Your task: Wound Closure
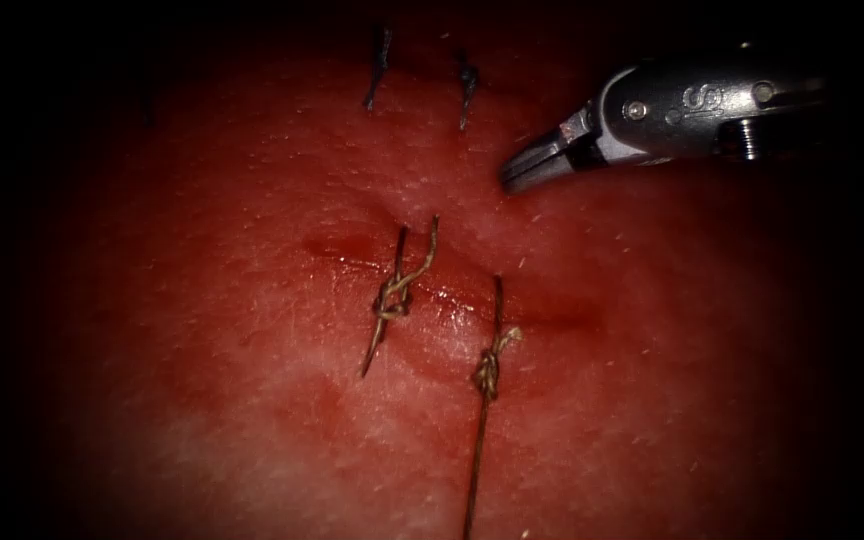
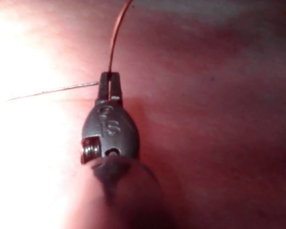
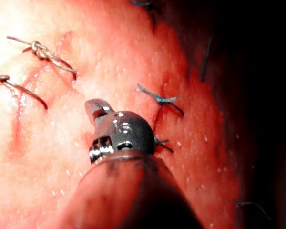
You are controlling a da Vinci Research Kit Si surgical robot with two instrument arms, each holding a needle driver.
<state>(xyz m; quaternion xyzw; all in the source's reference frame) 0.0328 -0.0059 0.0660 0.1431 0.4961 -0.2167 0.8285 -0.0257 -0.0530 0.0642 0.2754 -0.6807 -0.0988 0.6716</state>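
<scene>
The tissue (image 1: 252, 400) carries a short cut (image 1: 552, 318) crossed by two tan knotted stitches, one on the left (image 1: 392, 300) and one on the right (image 1: 489, 372). A long thread (image 1: 476, 460) runs from the right knot down toward the near edge. In the left wrist view, my left tool (image 2: 109, 78) is shut on the thread (image 2: 115, 38), and a thinner strand (image 2: 52, 90) trails sideways from its jaws. My right tool (image 1: 514, 178) hovers above the tissue, up and to the right of the cut, shut and holding nothing. The right tool (image 3: 97, 109) sits apart from the tan knots (image 3: 40, 51).
Two dark older stitches (image 1: 377, 65) (image 1: 467, 85) lie beyond the cut, near my right tool's tip, and the right wrist view shows one as a blue stitch (image 3: 158, 99). Red fluid (image 1: 342, 248) pools at the cut's left end.
</scene>
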